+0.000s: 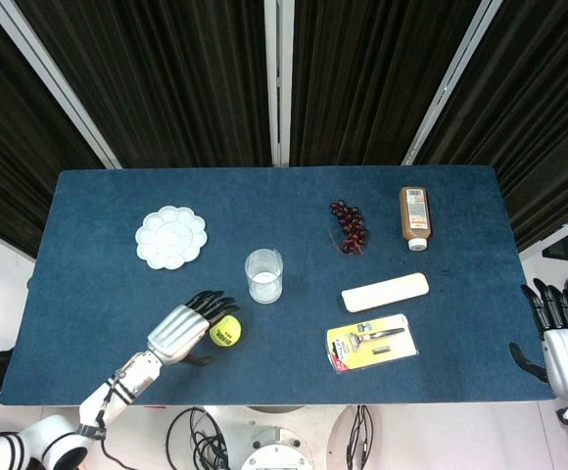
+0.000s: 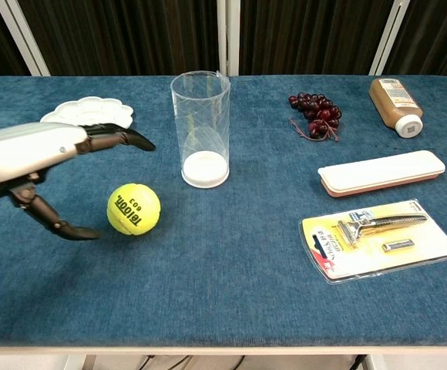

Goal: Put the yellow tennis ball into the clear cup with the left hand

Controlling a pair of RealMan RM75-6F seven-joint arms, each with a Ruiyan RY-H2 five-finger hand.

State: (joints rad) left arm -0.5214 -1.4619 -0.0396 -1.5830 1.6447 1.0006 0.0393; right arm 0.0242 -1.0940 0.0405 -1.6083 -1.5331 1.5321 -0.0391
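The yellow tennis ball (image 1: 225,330) (image 2: 133,209) lies on the blue table in front of and to the left of the clear cup (image 1: 263,275) (image 2: 201,129), which stands upright. My left hand (image 1: 184,328) (image 2: 42,163) is open just left of the ball, fingers stretched above it and thumb low beside it, not touching as far as I can see. My right hand (image 1: 561,340) hangs open off the table's right edge, seen only in the head view.
A white paint palette (image 1: 170,237) (image 2: 85,114) lies behind the left hand. Grapes (image 1: 350,226), a brown bottle (image 1: 414,217), a white case (image 1: 385,292) and a packaged razor (image 1: 371,343) occupy the right half of the table (image 1: 88,284).
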